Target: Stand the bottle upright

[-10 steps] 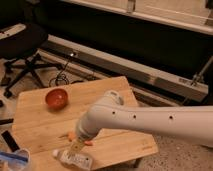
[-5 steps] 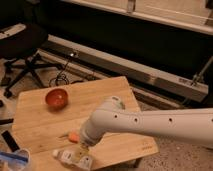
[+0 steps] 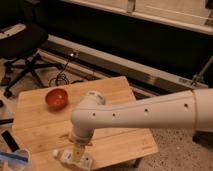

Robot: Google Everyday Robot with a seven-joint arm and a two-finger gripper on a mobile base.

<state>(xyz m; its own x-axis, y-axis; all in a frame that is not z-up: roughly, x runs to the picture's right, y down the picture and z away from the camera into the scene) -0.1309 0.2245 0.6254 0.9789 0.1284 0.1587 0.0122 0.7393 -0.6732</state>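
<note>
A dim room with a dark wall is seen behind a wooden table [image 3: 120, 95]. The bottle [image 3: 62, 157] lies on its side at the near edge of that table, toward the left corner.

The gripper [image 3: 77, 151] is lowered directly over the bottle's middle. The fingers are spread wide, and no hold on the bottle can be made out. The white arm [image 3: 140, 112] reaches in from the right and hides part of the table's middle and right.

Several things could go wrong from here:
- If the fingers are closed off-centre, the round, smooth body is likely to be squeezed out and rolled.
- The table's edge is just beside the bottle, so a roll toward the camera would probably send it to the floor.
- A grip taken across the middle leaves the bottle horizontal. If it is then tipped up too near the edge, or released before the base sits flat, it is likely to topple again.
- The carrot [image 3: 86, 143], just behind the gripper, could be nudged or caught between the fingers.

The bottle's long axis runs roughly left to right, along the near edge. The paler left end is judged to be the cap, though this cannot be told for certain.

Further back, a red bowl [image 3: 56, 97] stands well apart, and an office chair [image 3: 25, 42] is seen beyond the table.
</note>
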